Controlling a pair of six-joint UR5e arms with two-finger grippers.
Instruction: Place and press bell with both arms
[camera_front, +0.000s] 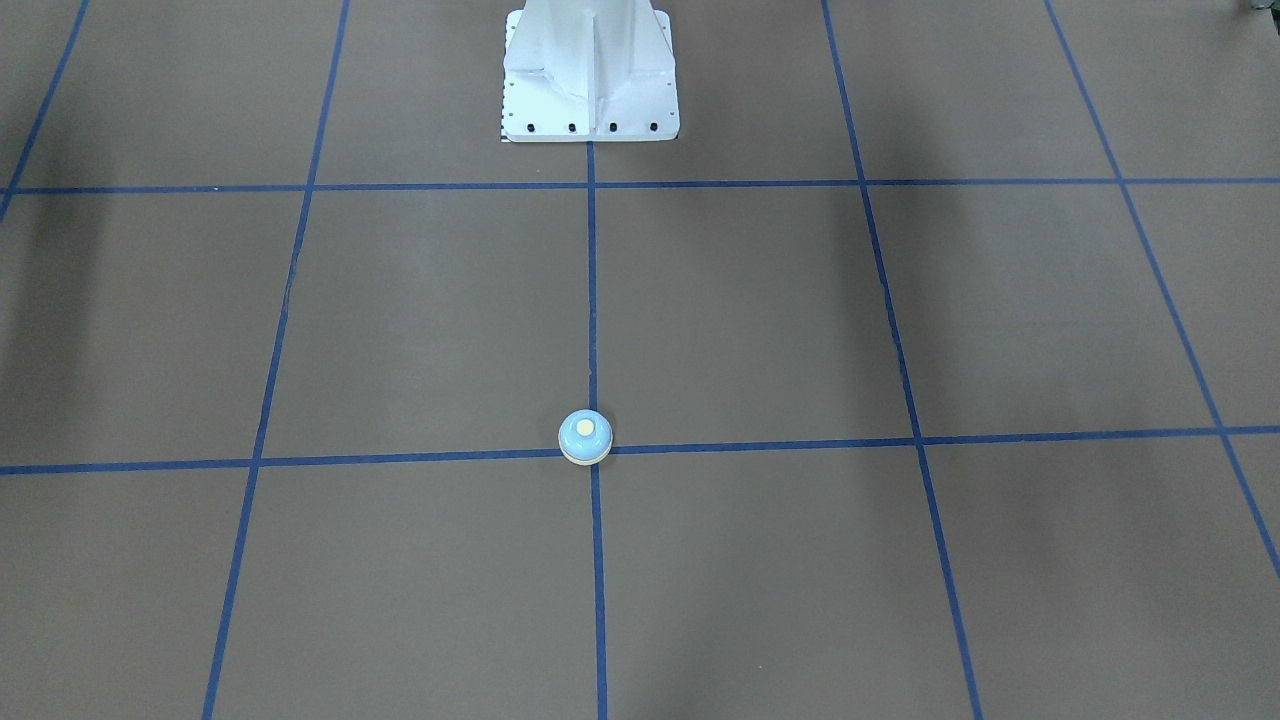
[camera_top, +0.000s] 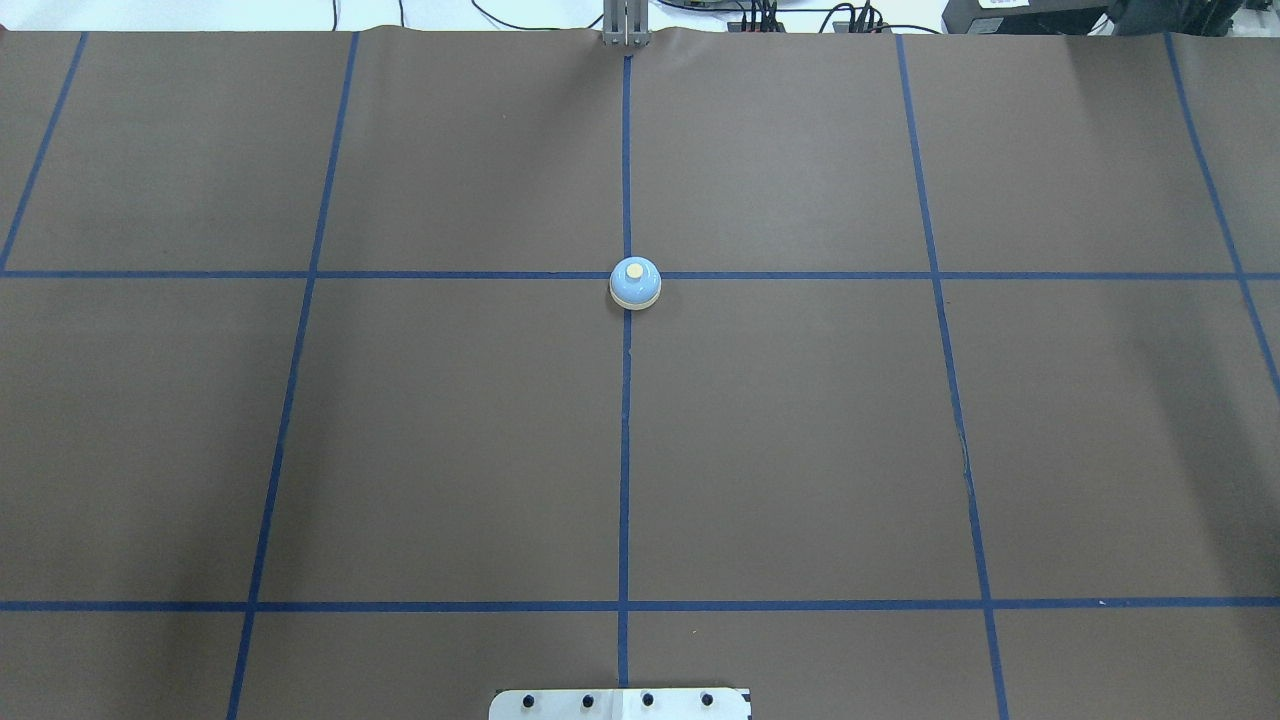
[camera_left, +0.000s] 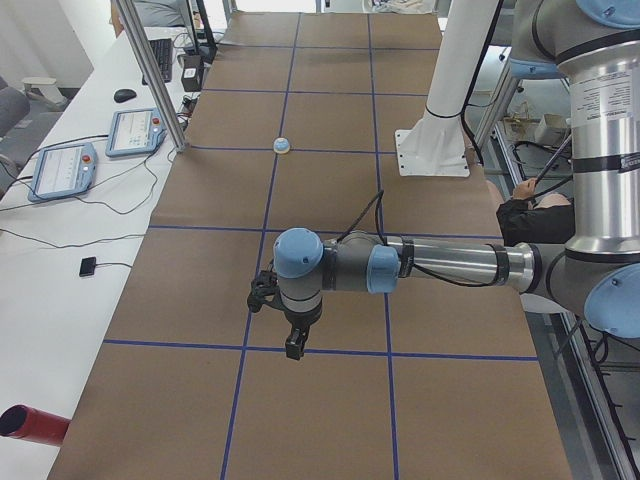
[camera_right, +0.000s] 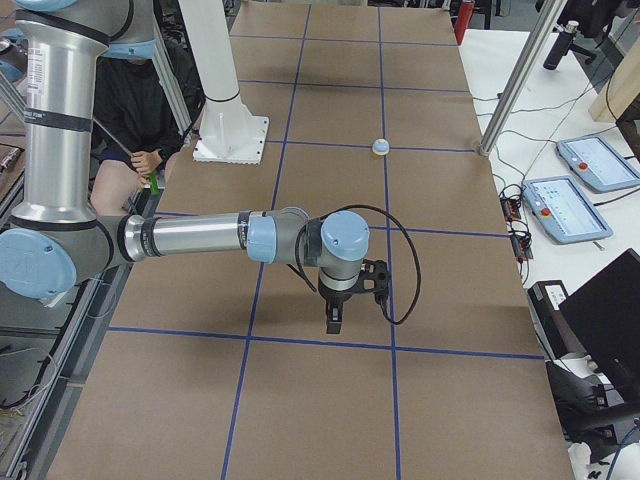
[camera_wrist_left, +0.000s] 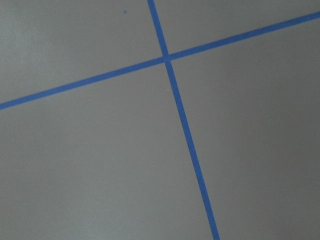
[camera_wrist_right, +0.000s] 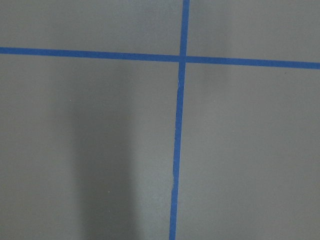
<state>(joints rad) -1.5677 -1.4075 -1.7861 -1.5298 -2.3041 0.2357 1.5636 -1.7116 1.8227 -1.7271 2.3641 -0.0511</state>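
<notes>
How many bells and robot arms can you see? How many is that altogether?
Bell: 1
Left arm and right arm: 2
Total: 3

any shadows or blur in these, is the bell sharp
Front-facing view: the bell is sharp, soft shadows darken the table on both sides. Right wrist view: a soft vertical shadow band left of the tape line. Left wrist view: no glare.
</notes>
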